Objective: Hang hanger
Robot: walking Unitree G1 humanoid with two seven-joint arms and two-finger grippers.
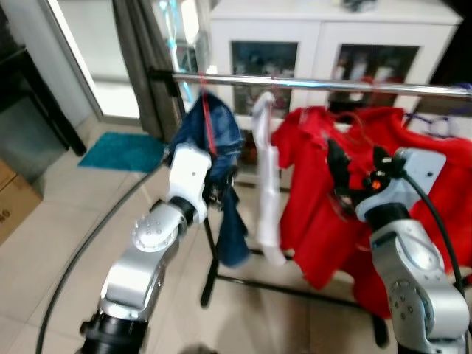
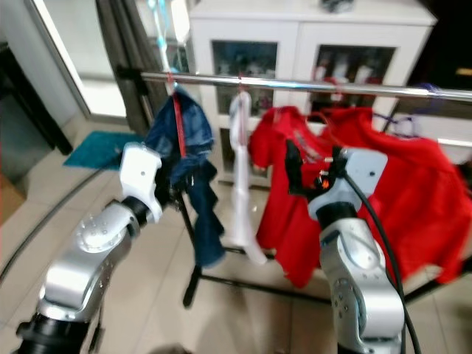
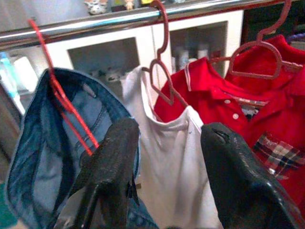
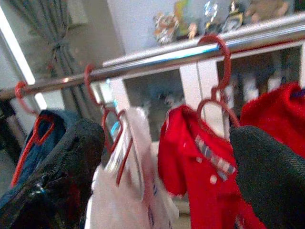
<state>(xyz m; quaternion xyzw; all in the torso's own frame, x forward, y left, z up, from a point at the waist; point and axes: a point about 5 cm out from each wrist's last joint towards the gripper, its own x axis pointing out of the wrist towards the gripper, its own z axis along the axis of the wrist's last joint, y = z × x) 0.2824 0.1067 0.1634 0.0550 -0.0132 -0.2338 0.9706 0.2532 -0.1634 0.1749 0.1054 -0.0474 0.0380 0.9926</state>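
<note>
your left gripper [image 3: 164, 167] is spread wide and grasps nothing, sitting just beside the blue denim garment [image 1: 221, 140], whose red hanger [image 3: 66, 105] already hooks over the steel rail [image 1: 310, 82]. your right gripper [image 4: 167, 167] is likewise released, facing the white shirt [image 3: 167, 157] and the red polo shirt [image 1: 332, 184], both on hooks over the same rail. the hanging looks close to done, so draw each arm straight back from the clothes, fingers kept apart, so no tip catches fabric or lifts a hook off the rail.
</note>
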